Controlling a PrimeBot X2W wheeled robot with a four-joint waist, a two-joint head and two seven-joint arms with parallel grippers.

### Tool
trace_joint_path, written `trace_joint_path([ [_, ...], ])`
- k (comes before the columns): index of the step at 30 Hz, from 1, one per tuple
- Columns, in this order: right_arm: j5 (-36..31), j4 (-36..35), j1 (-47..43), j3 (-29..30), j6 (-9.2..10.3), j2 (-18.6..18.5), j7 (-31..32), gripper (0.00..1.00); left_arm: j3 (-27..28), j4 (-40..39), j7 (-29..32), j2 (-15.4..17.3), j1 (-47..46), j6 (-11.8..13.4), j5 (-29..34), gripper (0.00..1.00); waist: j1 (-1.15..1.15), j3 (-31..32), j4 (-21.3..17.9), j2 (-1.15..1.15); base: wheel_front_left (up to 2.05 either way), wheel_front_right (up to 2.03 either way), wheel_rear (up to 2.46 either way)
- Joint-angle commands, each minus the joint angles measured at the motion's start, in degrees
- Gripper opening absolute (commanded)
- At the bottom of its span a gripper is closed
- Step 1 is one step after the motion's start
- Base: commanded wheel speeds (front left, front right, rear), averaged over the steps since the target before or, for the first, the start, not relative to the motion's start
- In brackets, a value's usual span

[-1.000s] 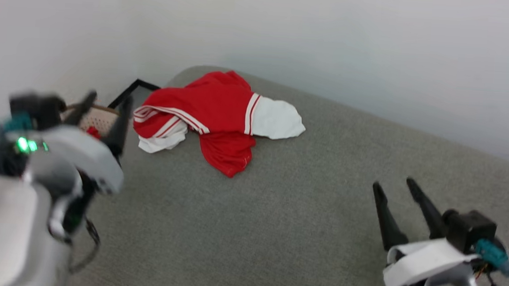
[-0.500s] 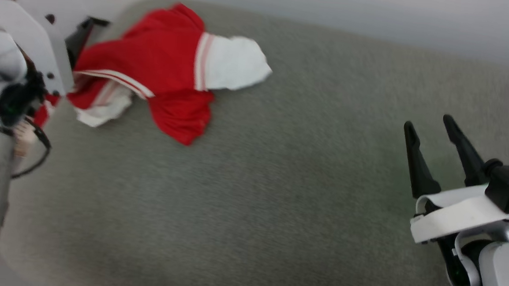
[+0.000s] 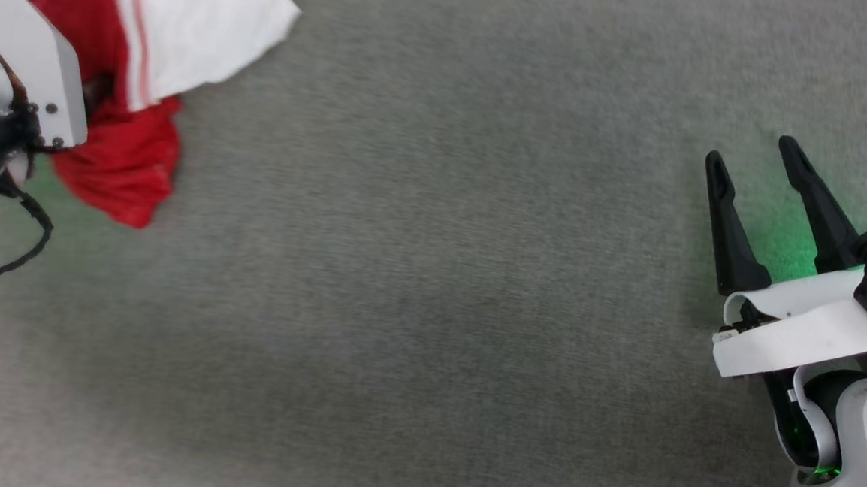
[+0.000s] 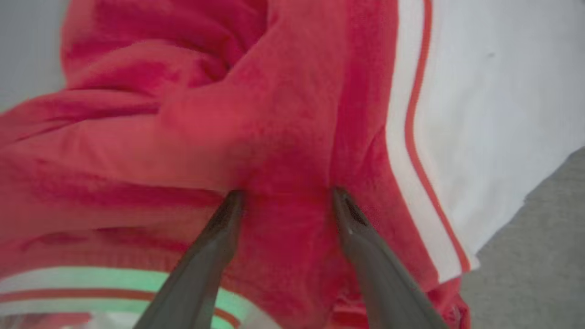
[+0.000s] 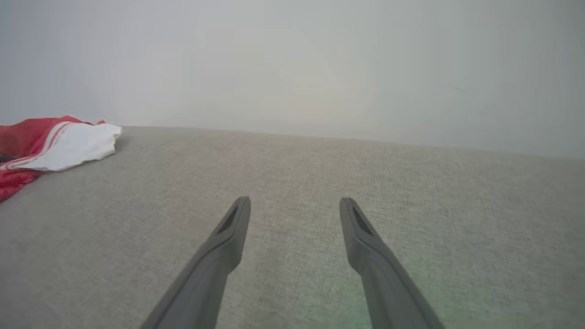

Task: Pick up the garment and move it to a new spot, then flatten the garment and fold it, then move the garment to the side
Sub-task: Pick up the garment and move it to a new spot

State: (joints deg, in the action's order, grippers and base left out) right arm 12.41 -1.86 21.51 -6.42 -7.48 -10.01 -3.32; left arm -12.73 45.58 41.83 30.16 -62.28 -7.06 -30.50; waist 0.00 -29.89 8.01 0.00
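Observation:
The garment (image 3: 129,172) is a crumpled red jersey with a white sleeve end (image 3: 199,18) and red-and-white stripe trim, lying at the top left of the head view. My left arm's wrist housing (image 3: 31,61) sits over its left part. In the left wrist view my left gripper (image 4: 288,195) is open, both fingertips pressed into a raised fold of the garment's red cloth (image 4: 205,114). My right gripper (image 3: 753,154) stands open at the right, far from the garment. Its fingers (image 5: 228,237) hover over bare grey surface, with the garment (image 5: 55,141) far left.
Everything lies on a wide grey woven surface (image 3: 431,288). A pale wall (image 5: 292,68) rises behind its far edge in the right wrist view. A dark cable (image 3: 27,241) hangs from my left arm.
The head camera has tilted down and shifted, so the garment now sits at the top left corner. My left arm has reached onto the garment. The right gripper stays open.

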Motion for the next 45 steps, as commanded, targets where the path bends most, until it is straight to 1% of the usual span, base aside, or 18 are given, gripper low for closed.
trace_joint_path([
  [1,-0.41,-0.52,0.57,-0.13,-0.02,0.01,0.04,1.00,-0.19,1.42,-0.33,-0.44,-0.83,0.29,0.37,1.00,0.00,-6.50,-5.78,0.00,0.00,0.00,0.00],
  [4,-0.51,-1.14,0.85,0.04,-0.02,-0.03,0.22,1.00,-0.92,4.92,-1.52,-2.15,-0.68,0.18,0.26,1.00,0.00,-7.35,-5.90,0.00,0.00,0.00,0.00],
  [7,-0.86,-1.14,1.17,0.10,-0.02,-0.07,0.50,1.00,-1.27,8.68,-2.73,-4.05,-0.47,0.58,-0.05,1.00,0.00,-7.60,-5.79,0.00,0.00,0.00,0.00],
  [8,-0.96,-1.02,1.20,0.25,-0.02,-0.10,0.61,1.00,-0.98,9.83,-3.20,-4.80,-0.50,0.83,-0.53,0.39,0.00,-7.50,-5.63,0.00,0.00,0.00,0.00],
  [9,-1.03,-0.91,1.09,0.39,-0.02,-0.11,0.67,1.00,-0.83,10.55,-4.11,-5.03,-0.88,1.27,-0.37,0.00,0.00,-7.30,-5.41,0.00,0.00,0.00,0.00],
  [12,-1.27,-0.43,0.56,0.67,-0.01,-0.13,0.62,1.00,-0.56,12.78,-5.90,-4.43,-1.46,1.50,-0.36,0.00,0.00,-6.03,-4.73,0.00,0.00,0.00,0.00],
  [18,-0.91,0.62,-1.20,1.82,-0.01,0.08,0.00,1.00,-1.19,12.90,-10.03,-2.42,-4.52,1.08,1.00,0.00,0.00,-1.30,-2.42,0.00,0.00,0.00,0.00],
  [23,-0.49,1.81,-2.86,2.62,-0.01,0.72,-0.72,1.00,-2.59,9.88,-13.05,0.69,-8.67,0.91,3.25,0.00,0.00,4.15,-0.52,0.00,0.00,0.00,0.00],
  [30,0.08,3.12,-5.67,3.77,-0.01,1.93,-1.48,1.00,-3.90,3.81,-14.39,1.74,-12.59,0.56,4.24,0.00,0.00,11.17,1.48,0.00,0.00,0.00,0.00],
  [35,0.29,3.73,-7.00,4.44,-0.01,2.72,-2.06,1.00,-4.94,-1.32,-13.23,1.89,-13.86,0.79,4.92,0.00,0.00,15.48,1.73,0.00,0.00,0.00,0.00],
  [38,0.37,3.83,-7.59,4.99,-0.01,3.17,-2.22,1.00,-5.33,-4.91,-11.09,1.87,-13.46,1.14,4.46,0.00,0.00,17.53,1.26,0.00,0.00,0.00,0.00],
  [42,0.54,3.87,-8.51,6.23,-0.01,3.26,-2.40,1.00,-5.92,-11.10,-7.40,1.87,-11.38,1.70,3.63,0.00,0.00,19.61,-0.27,0.00,0.00,0.00,0.00],
  [45,0.13,3.64,-9.17,7.90,-0.01,2.95,-2.49,1.00,-6.15,-16.94,-4.41,1.40,-9.26,2.66,2.63,0.00,0.00,20.66,-2.02,0.00,0.00,0.00,0.00],
])
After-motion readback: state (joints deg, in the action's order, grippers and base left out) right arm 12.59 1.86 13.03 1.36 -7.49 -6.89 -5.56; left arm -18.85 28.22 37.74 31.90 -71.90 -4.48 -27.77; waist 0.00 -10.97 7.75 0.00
